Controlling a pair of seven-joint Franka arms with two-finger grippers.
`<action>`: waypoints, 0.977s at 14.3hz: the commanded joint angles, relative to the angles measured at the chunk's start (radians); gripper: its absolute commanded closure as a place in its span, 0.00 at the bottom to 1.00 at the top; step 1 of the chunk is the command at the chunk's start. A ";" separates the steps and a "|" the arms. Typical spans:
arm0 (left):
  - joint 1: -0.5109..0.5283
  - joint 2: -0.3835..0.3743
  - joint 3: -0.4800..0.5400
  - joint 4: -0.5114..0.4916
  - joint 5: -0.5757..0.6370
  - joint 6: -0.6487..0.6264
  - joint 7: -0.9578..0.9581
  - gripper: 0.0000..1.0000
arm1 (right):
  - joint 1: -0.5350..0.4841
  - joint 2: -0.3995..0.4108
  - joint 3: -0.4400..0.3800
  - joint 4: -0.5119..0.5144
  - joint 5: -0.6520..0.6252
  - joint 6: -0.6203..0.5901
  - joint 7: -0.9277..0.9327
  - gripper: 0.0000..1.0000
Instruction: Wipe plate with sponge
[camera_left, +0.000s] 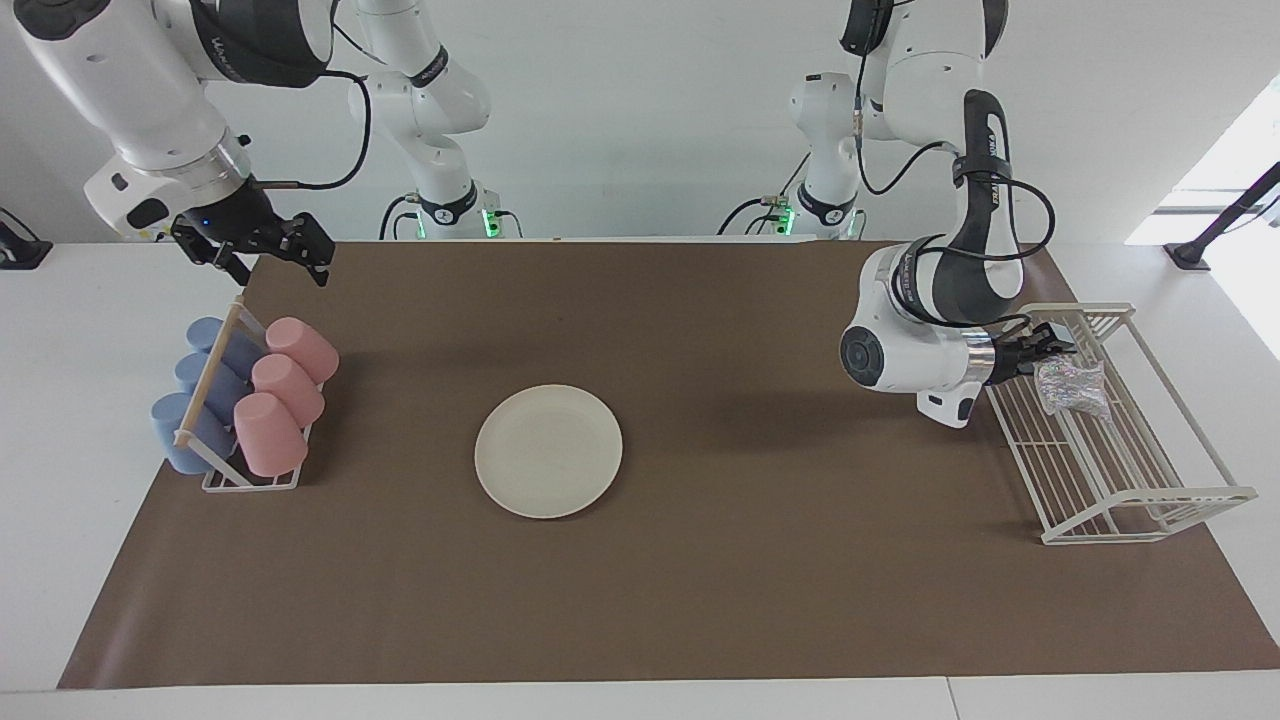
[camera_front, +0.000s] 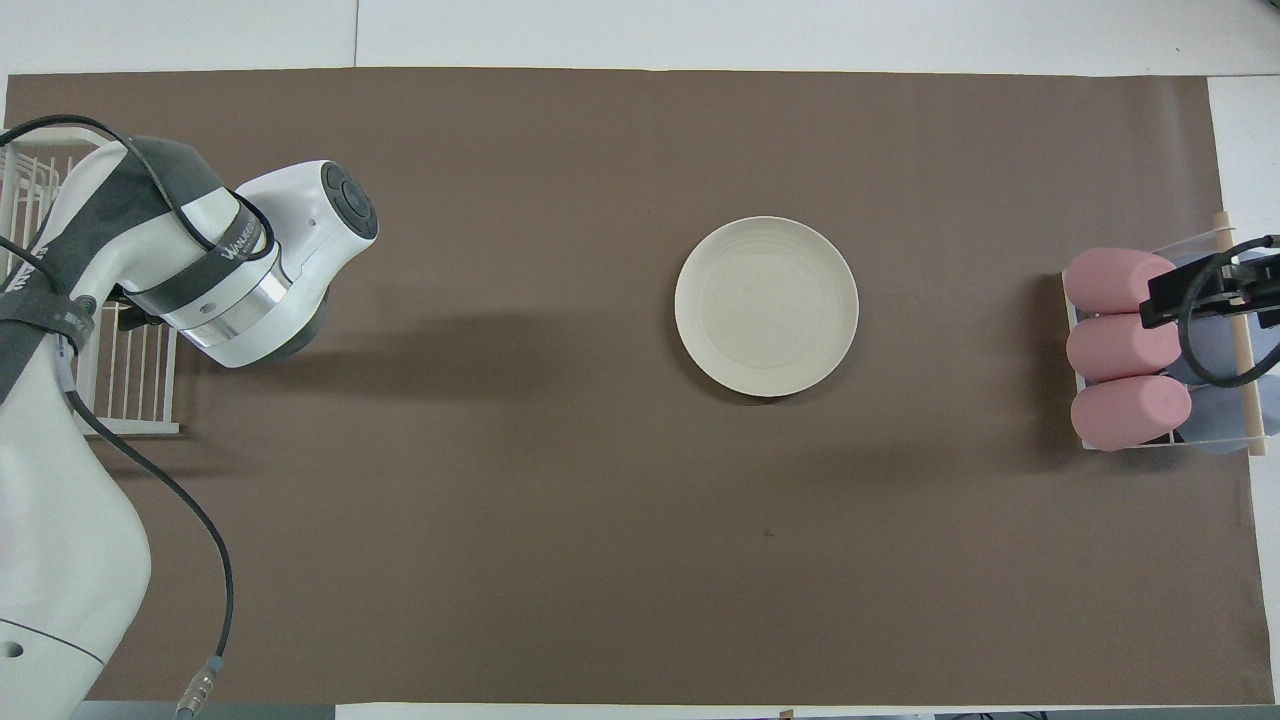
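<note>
The cream-white plate (camera_left: 548, 451) lies flat on the brown mat at the middle of the table, and also shows in the overhead view (camera_front: 766, 306). The glittery silvery sponge (camera_left: 1072, 388) lies in the white wire rack (camera_left: 1140, 470) at the left arm's end of the table. My left gripper (camera_left: 1052, 352) reaches sideways into the rack and its tips are at the sponge's upper edge. In the overhead view the left arm's wrist hides both gripper and sponge. My right gripper (camera_left: 272, 258) is open and empty, held up over the cup rack's end; it waits there (camera_front: 1205, 292).
A cup rack (camera_left: 250, 478) with three pink cups (camera_left: 285, 385) and blue cups (camera_left: 195, 400) stands at the right arm's end of the table. The brown mat (camera_left: 700, 600) covers most of the table. The wire rack's corner (camera_front: 130, 385) shows beside the left arm.
</note>
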 joint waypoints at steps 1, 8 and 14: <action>0.015 -0.019 -0.008 -0.014 0.001 0.024 -0.006 0.00 | -0.003 -0.019 0.001 -0.021 0.017 0.015 -0.022 0.00; 0.047 -0.114 -0.009 0.153 -0.285 0.047 0.087 0.00 | -0.003 -0.019 0.001 -0.021 0.017 0.017 -0.021 0.00; 0.145 -0.245 -0.003 0.237 -0.673 0.067 0.118 0.00 | -0.003 -0.019 0.002 -0.021 0.017 0.017 -0.019 0.00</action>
